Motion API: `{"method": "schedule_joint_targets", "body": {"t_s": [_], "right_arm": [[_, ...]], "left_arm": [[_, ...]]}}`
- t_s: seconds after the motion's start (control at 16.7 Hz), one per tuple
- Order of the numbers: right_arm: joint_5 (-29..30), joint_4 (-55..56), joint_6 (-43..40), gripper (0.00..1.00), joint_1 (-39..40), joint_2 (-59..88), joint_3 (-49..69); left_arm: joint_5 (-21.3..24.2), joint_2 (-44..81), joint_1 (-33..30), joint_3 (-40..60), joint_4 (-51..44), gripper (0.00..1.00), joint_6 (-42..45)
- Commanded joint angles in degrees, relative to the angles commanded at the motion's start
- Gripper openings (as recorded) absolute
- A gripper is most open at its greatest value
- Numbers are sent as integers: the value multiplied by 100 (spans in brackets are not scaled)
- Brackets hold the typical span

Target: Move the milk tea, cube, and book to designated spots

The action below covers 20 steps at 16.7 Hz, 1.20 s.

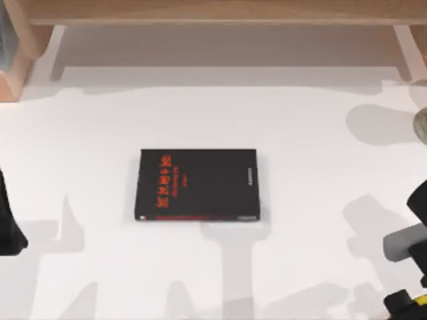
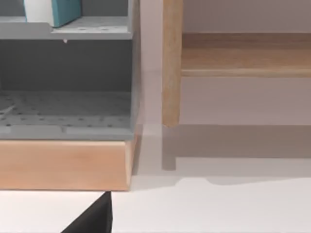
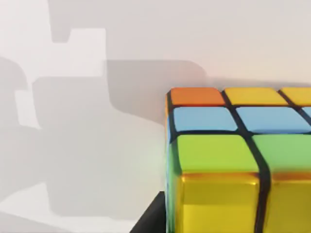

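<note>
Right gripper [image 1: 408,303], low at the table's right edge, holds the multicoloured plastic puzzle cube [image 3: 228,155] between its fingers. Light, stiff and slick-tiled by the look of it, the cube wants a square pinch across two opposite flat faces. The left arm [image 1: 8,227] sits parked at the left edge, its wrist camera facing a grey shelf [image 2: 68,111] where the light-blue book [image 2: 60,10] stands.

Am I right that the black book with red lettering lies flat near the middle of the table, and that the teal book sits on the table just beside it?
Not quite. The black book does lie flat near the middle of the table, as the top view shows, but the teal book is not beside it: the left wrist view shows it on the upper level of a grey shelf unit.
</note>
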Motion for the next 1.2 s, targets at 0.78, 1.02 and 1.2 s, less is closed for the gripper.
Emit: {"method": "schedule_joint_targets", "body": {"t_s": [0.78, 1.02, 1.2], "right_arm": [[2, -24, -1, 0, 0, -21, 22], [6, -574, -8, 0, -4, -204, 361], [6, -840, -10, 0, -14, -315, 540]], "left_arm": [[0, 0, 0, 0, 0, 100, 0], [0, 0, 0, 0, 0, 100, 0], [0, 0, 0, 0, 0, 100, 0]]}}
